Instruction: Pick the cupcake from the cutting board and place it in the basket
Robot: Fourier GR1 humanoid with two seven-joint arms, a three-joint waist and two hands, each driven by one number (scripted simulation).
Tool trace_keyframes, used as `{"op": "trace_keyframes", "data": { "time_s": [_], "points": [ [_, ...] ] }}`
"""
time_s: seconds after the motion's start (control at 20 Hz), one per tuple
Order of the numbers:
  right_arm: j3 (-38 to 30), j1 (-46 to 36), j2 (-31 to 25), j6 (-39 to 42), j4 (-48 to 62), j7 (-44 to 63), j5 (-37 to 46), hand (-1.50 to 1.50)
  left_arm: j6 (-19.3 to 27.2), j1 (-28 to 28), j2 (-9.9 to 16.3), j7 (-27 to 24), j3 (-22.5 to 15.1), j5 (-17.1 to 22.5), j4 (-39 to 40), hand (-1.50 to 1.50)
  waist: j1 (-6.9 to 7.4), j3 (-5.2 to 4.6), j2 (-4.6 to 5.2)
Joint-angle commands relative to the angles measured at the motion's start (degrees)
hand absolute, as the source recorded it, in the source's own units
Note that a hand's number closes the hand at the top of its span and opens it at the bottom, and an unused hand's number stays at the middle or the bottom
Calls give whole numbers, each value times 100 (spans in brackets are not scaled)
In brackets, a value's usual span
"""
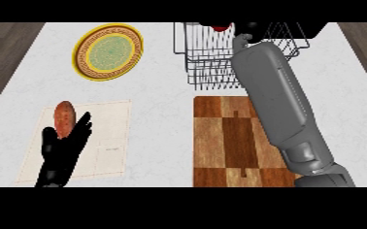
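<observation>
Nearest you, your right forearm (283, 102) runs up from the lower right corner across the right side of the cutting board (225, 145), and the board's bare checkered wood shows no cupcake on it. Your right hand (247, 29) is at the far end of that arm, over the wire basket (204, 63) at the counter's far edge, mostly hidden behind the wrist, so you cannot tell whether its fingers are curled or spread. A small red-and-dark shape (221, 27) shows just beside the hand at the basket's far rim; that is probably the cupcake, but it is too small to be sure. If you are at the release, bring the hand low inside the wire walls before letting go, keep it away from the rim so nothing tips out, then lift straight up. Your left hand (61, 153) rests open, fingers up, near the counter's near left corner on a pale mat (108, 140), overlapping a sweet potato (64, 116). A yellow-rimmed plate (109, 52) sits toward the far left corner.
</observation>
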Motion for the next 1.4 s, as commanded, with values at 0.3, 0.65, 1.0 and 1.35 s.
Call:
{"op": "trace_keyframes", "data": {
  "time_s": [0.3,0.65,1.0,1.35],
  "points": [
    [252,235,-761,420,985,-203,690,-150,-73,89,-72,45,4,-56,448,0,-31,-62,35],
    [87,470,-1038,455,393,-502,545,-150,-148,527,-101,-114,77,-28,229,0,-52,-60,4],
    [-41,672,-817,165,-693,168,491,-150,-88,59,-138,-43,234,-99,613,0,-160,-64,-22],
    [-574,1583,-1702,768,-1850,312,9,-150,-55,-117,-72,406,301,-94,376,0,-203,-61,-24]
  ]
}}
